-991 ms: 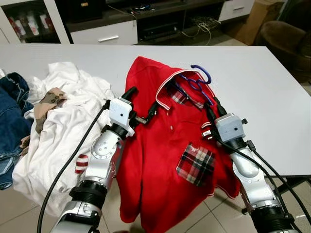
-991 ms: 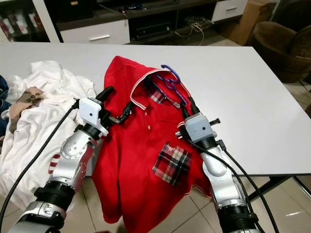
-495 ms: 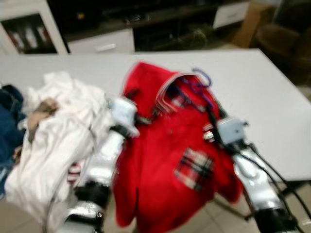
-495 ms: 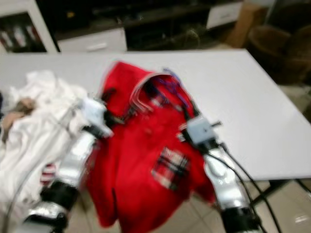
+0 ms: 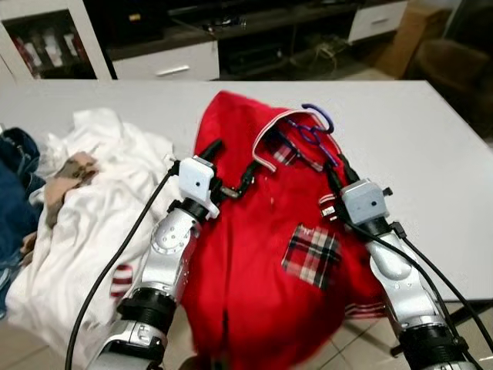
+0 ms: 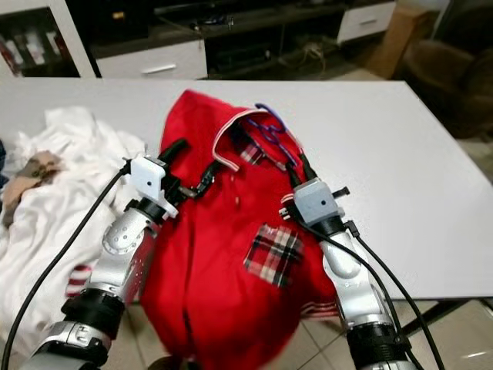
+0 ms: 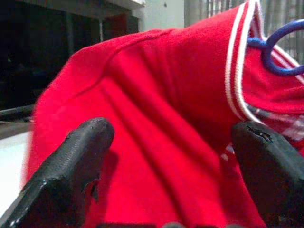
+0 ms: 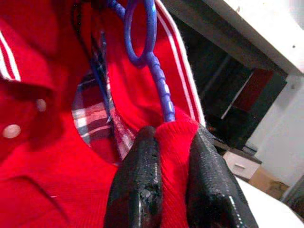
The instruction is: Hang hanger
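Step in hand, as judged: holding the garment up in front of the counter (image 5: 431, 146) with the hanger already seated in the neck, ahead of carrying it to a rail.

Red polo shirt (image 5: 262, 254): hanging in the air from the right gripper, in front of the counter, hem hanging below the edge toward the floor. Plaid chest pocket (image 5: 310, 256) facing the robot. White-trimmed collar (image 5: 266, 142) open.

Blue plastic hanger (image 5: 317, 123): threaded inside the collar, hook protruding past the neckline.

Right gripper (image 8: 166, 156): pressed together on a fold of red fabric at the shoulder, directly at the base of the hanger arm (image 8: 159, 90). Whether the plastic itself is caught between the fingers cannot be told.

Left gripper (image 5: 229, 166): spread wide, straddling the opposite shoulder of the shirt, just beside the collar trim. No pinch made; fabric visible between the two fingers (image 7: 71, 161).

Heap of white laundry (image 5: 100, 200) and blue jeans (image 5: 15, 177): on the counter, at the robot's left, apart from the red shirt.

Next move, as judged: close on the left shoulder, or transfer hold to the hook. Raise both shoulders level to keep the hanger from slipping out of the neck. Keep the hem clear of the laundry heap. No rail in view; locate one before walking.
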`<state>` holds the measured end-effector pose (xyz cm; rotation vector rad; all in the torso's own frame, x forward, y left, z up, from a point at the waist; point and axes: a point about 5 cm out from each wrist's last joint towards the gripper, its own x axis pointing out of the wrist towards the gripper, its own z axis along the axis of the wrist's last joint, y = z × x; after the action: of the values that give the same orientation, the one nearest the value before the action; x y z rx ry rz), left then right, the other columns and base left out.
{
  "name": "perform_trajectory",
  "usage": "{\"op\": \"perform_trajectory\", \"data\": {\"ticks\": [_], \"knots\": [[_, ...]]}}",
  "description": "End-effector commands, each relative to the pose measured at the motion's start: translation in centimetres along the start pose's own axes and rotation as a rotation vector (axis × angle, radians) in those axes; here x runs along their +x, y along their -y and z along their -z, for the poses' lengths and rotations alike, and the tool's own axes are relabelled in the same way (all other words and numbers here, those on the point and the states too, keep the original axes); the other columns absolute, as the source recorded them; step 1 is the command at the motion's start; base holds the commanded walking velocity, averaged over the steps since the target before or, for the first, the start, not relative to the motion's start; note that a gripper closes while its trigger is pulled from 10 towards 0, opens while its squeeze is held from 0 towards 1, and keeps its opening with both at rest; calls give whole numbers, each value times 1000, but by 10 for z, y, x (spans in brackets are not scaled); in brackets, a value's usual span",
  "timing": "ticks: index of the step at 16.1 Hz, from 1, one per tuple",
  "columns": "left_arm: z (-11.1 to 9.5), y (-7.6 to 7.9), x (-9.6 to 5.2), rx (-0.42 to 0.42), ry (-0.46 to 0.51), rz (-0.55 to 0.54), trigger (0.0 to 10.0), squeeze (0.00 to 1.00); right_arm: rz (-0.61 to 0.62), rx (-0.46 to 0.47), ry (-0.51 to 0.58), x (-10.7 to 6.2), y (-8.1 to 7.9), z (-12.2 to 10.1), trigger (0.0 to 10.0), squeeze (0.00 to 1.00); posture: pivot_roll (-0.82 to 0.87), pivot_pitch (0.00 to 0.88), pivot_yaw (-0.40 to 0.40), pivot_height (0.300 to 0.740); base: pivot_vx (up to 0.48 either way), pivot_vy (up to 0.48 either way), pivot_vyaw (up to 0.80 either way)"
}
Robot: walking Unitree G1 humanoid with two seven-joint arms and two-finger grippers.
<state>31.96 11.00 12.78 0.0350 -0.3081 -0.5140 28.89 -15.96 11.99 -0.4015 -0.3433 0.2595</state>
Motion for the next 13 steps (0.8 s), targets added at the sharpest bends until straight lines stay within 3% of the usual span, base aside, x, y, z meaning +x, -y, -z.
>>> {"op": "perform_trajectory", "data": {"ticks": [1, 9, 13], "knots": [[-2, -5, -1, 13, 7, -9, 10000, 0, 31, 7, 43, 5, 4, -8, 10000, 0, 50, 0, 16, 740, 0, 0, 0], [-4, -6, 0, 20, 20, -6, 10000, 0, 25, 9, 43, 7, 2, -8, 10000, 0, 55, 0, 16, 740, 0, 0, 0], [-14, -9, 10, 27, 57, 1, 10000, 0, 18, 11, 40, 7, 1, -7, 10000, 0, 56, 0, 16, 740, 0, 0, 0]]}}
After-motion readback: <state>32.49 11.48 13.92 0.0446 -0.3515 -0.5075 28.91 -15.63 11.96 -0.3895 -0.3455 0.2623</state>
